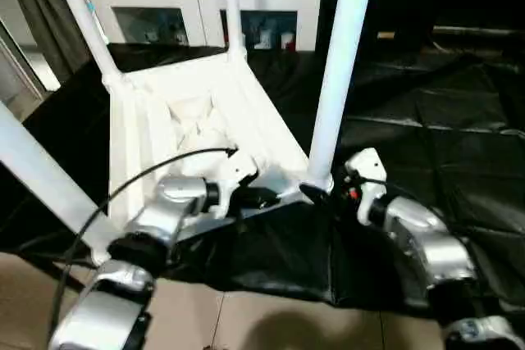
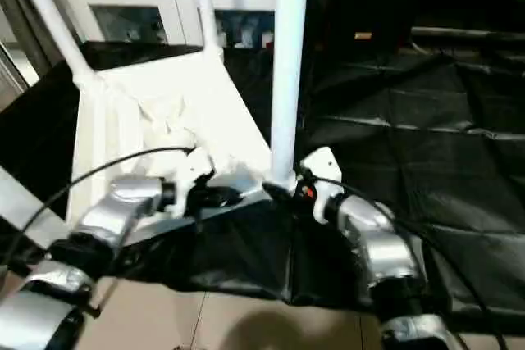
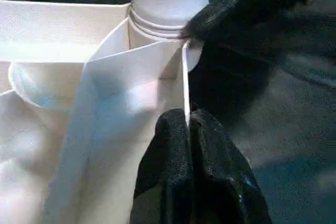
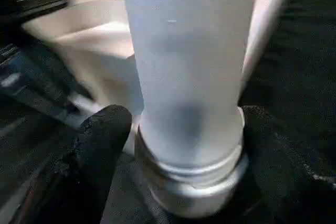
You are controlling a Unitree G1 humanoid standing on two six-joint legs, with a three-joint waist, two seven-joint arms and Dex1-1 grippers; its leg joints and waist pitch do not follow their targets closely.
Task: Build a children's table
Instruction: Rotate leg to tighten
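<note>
On a black sheet (image 1: 426, 120) spread over the floor, the children's table (image 1: 189, 120) lay upside down and tipped, its square white plastic top showing the ribbed underside with moulded walls and round corner sockets. Four white tubular legs could be counted rising from the corners: one at the near right corner (image 1: 338, 71), one at the far right (image 1: 230, 6), one at the far left (image 1: 82, 14), and one at the near left (image 1: 41, 174) slanting toward the picture's left edge. The near right leg stood seated in its socket, a ringed collar visible at its base in the right wrist view (image 4: 191, 166).

Two silver forearms reached in, one from each side. The left end effector (image 1: 258, 197) was closed, its two black fingers (image 3: 173, 177) pinching the thin near edge wall of the tabletop close to the near right socket. The right end effector (image 4: 184, 135) sat at the foot of the near right leg with its two fingers spread on either side of the tube; one finger (image 4: 102, 140) lay just beside the collar, and whether either finger pressed against the leg could not be told.

Behind the sheet stood one white glass-door cabinet (image 1: 205, 6), with small items on its shelves, too blurred to name.
</note>
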